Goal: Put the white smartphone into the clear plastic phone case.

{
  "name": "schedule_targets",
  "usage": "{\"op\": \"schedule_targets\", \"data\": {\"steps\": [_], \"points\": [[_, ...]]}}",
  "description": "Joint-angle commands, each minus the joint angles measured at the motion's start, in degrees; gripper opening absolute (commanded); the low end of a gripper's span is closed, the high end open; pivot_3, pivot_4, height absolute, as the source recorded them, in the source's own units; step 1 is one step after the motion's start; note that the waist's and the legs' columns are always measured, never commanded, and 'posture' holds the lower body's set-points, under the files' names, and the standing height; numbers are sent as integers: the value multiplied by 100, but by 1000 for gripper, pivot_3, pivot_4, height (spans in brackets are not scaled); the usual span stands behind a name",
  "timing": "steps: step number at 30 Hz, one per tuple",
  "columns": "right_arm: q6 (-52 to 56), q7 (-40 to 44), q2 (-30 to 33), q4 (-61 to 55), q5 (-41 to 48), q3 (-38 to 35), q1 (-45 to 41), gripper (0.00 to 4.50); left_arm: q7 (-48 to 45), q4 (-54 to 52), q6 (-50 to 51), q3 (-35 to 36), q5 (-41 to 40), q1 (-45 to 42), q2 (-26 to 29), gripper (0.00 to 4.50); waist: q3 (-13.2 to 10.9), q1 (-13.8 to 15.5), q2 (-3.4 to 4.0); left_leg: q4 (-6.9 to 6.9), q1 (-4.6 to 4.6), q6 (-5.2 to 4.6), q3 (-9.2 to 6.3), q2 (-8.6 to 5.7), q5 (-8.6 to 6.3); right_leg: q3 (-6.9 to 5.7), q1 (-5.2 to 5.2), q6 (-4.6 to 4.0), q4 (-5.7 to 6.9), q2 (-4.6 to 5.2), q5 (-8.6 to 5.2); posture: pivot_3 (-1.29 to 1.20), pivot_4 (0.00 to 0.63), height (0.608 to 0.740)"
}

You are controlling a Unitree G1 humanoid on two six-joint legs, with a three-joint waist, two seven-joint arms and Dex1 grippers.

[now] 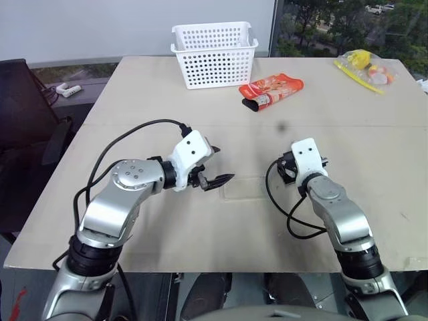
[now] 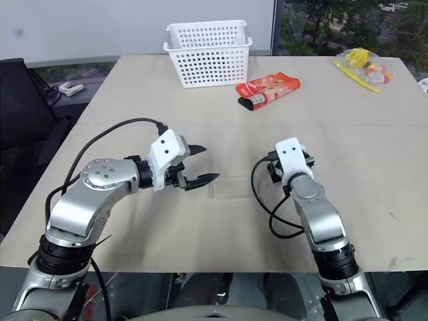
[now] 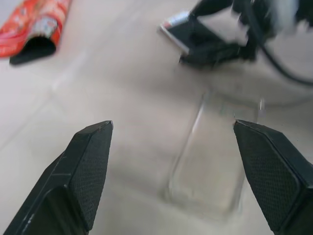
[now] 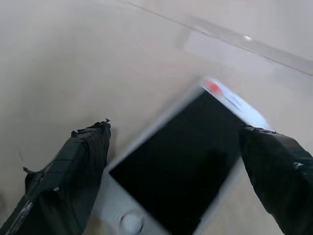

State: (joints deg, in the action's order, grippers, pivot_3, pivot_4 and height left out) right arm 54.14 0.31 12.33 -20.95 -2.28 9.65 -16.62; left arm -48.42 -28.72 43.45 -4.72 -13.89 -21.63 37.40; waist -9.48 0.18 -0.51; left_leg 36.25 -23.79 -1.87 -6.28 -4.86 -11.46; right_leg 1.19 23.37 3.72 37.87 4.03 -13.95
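The white smartphone (image 4: 181, 171) lies screen up on the beige table (image 1: 134, 100), at a slant between the fingers of my right gripper (image 4: 174, 126). That gripper stands wide open around it; I cannot tell whether a finger touches the phone's edge. The left wrist view also has the phone (image 3: 183, 30) under those black fingers. The clear plastic phone case (image 1: 244, 189) lies flat on the table between my two arms. It is empty, and its rim shows faintly in the left wrist view (image 3: 210, 166). My left gripper (image 1: 223, 165) hovers just left of the case, open and holding nothing.
A white perforated basket (image 1: 217, 67) stands at the back middle of the table. A red snack packet (image 1: 271, 90) lies to its right, and a clear bag with yellow items (image 1: 366, 65) sits at the back right. A black chair (image 1: 20, 120) stands off the table's left edge.
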Motion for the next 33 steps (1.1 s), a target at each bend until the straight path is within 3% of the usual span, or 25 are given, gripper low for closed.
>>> {"op": "schedule_targets", "data": {"steps": [1, 10, 13, 18, 22, 25, 29, 33], "points": [[637, -281, -82, -179, -176, -507, 406, 4500, 59, -283, -53, 125, -188, -12, 43, 4021, 1, 63, -1, 0, 0, 0, 0, -1, 0, 0, -1, 0, -1, 0, 0, 0, 150, 740], [600, -391, -892, 24, 249, -1463, 478, 4500, 140, -236, -117, -45, -389, -92, -5, 4021, 5, 60, -7, 3, 3, 2, -2, 1, 1, -3, -3, 0, 0, 2, 0, 0, 150, 740], [462, -280, -840, 183, 274, -1455, 508, 4500, 127, -193, -133, -24, -437, -117, 32, 4021, 9, 53, -9, 3, 10, 4, -2, 2, 3, -2, -7, 0, 0, 0, 0, 0, 150, 740], [240, 100, -596, 317, 479, -1302, 605, 2939, 131, -223, -90, -5, -546, -99, 57, 4110, 13, 58, -15, 4, 16, 5, -3, 2, 3, -12, -20, -1, -2, 0, 0, 0, 150, 740], [119, 363, -397, 384, 595, -1257, 628, 2865, 146, -216, -85, 10, -576, -80, 84, 4110, 28, 50, -38, 5, 18, 5, -3, 3, 3, -10, -22, -1, -3, 2, -1, 0, 150, 740], [-399, 949, -33, 502, 800, -1174, 608, 1789, 131, -163, -102, 103, -651, -62, 138, 4110, 29, 62, -40, 5, 20, 5, -7, 4, 3, -15, -30, -9, -12, 2, -5, 0, 150, 740], [-803, 1792, 512, 764, 1180, -1230, 429, 1789, 84, 15, -215, 218, -700, -44, 216, 4110, 29, 45, -40, 5, 20, 4, -8, 3, 3, -22, -38, -7, -24, 1, -5, 0, 150, 740], [-1044, 1970, 863, 1225, 1169, -1292, 241, 1789, 29, 162, -415, 213, -619, 33, 374, 4110, 27, 25, -38, 5, 20, 4, -10, 11, 3, -23, -37, -5, -21, 1, -3, 0, 150, 740]]}}
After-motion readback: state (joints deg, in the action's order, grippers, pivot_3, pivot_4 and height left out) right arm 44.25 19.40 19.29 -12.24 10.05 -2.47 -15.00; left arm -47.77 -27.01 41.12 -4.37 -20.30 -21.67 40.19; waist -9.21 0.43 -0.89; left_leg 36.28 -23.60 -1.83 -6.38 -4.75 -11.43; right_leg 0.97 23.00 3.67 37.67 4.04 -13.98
